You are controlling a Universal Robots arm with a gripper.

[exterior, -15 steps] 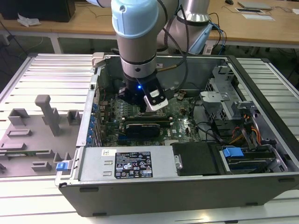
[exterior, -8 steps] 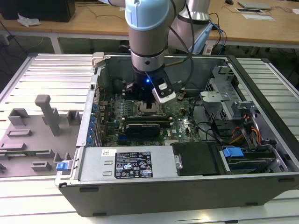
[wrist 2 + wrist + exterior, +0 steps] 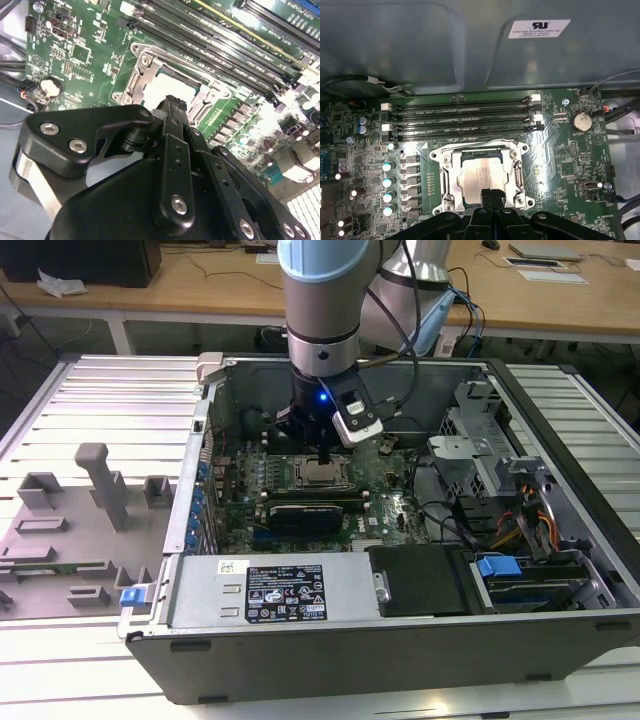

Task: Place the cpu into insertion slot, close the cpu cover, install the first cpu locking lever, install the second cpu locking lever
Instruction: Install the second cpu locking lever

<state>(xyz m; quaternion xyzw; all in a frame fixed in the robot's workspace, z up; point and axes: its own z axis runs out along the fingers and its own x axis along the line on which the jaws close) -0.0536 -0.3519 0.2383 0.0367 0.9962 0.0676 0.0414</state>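
The cpu (image 3: 481, 172) lies flat in the insertion slot (image 3: 470, 156), its pale silvery top showing; the contact field is hidden under it. The grey cpu cover (image 3: 479, 148) lies down around the chip as a frame. Thin metal levers run along both sides of the cover; I cannot tell whether they are latched. My gripper (image 3: 491, 194) hangs just above the chip's edge, its two narrow black fingers pressed together and holding nothing. The second wrist view shows the gripper (image 3: 173, 103) over the bright cpu (image 3: 162, 89). In the exterior view the gripper (image 3: 328, 460) stands over the cpu (image 3: 320, 476) inside the open case.
Long black memory slots (image 3: 460, 117) run beside the socket, with a coin battery (image 3: 581, 120) and a row of capacitors (image 3: 387, 181) nearby. The case holds a labelled power supply (image 3: 285, 592) and drive bays (image 3: 520, 570). A grey fixture tray (image 3: 90, 510) lies at the exterior view's left.
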